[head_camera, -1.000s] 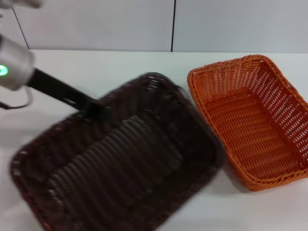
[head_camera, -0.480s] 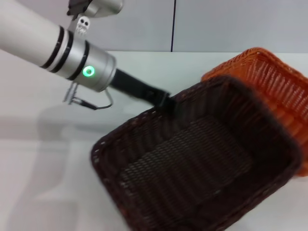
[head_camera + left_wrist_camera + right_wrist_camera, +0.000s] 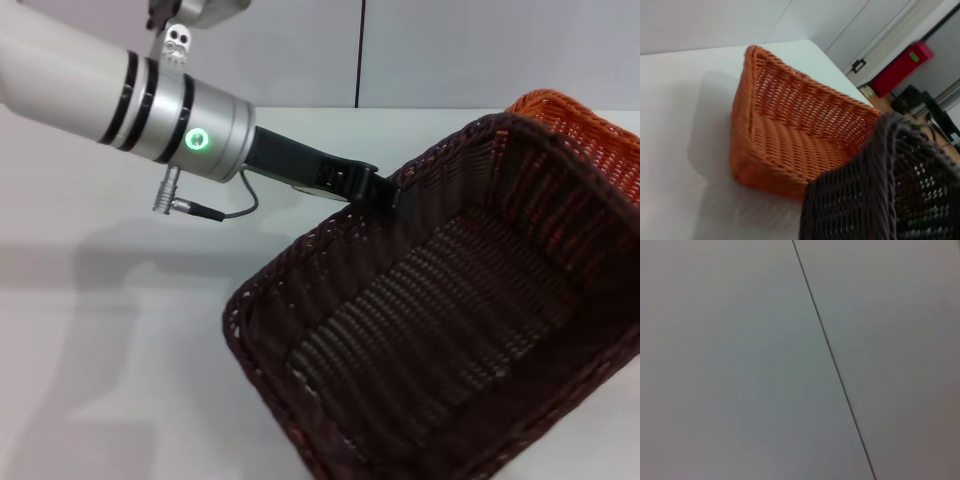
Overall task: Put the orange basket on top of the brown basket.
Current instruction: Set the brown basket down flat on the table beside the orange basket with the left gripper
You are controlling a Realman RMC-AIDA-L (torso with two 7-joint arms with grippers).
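Observation:
My left gripper [image 3: 385, 190] is shut on the far rim of the brown basket [image 3: 450, 320] and holds it lifted and tilted, its open side facing me. The brown basket covers most of the orange basket [image 3: 592, 128], of which only the far right corner shows in the head view. In the left wrist view the orange basket [image 3: 790, 135] rests on the white table, with the brown basket's [image 3: 880, 200] rim overlapping its near corner. The right gripper is out of view; its wrist view shows only a wall.
The white table [image 3: 120, 350] stretches to the left and front of the baskets. A grey panelled wall [image 3: 450, 50] stands behind the table. A red object [image 3: 900, 67] shows beyond the table's far edge in the left wrist view.
My left arm has carried the brown basket to the right, from the table's left side to over the orange basket, hiding most of it.

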